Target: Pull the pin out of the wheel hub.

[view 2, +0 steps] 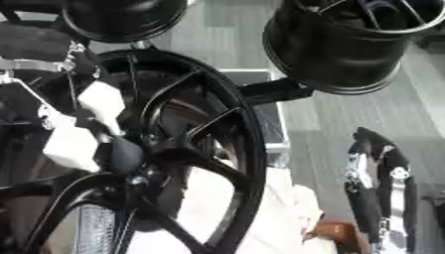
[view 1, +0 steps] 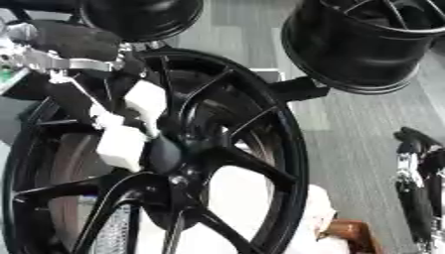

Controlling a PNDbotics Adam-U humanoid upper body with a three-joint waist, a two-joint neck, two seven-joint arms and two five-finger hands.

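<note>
While left hand is at white blocks by wheel hub — right hand hangs apart.

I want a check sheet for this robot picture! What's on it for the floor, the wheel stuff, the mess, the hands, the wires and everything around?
Surface: grey floor; no table seen.
Job's things: black spoked wheel lying flat, hub near its middle; pin not made out.
Clutter: brown thing and white cloth-like thing low, by the wheel.
Hands: left hand, black and silver fingers at white blocks by the hub, grip unclear; right hand idle at the right edge, fingers up.
Cables: nothing seen.
Surroundings: two more black rims, upper left and upper right.
</note>
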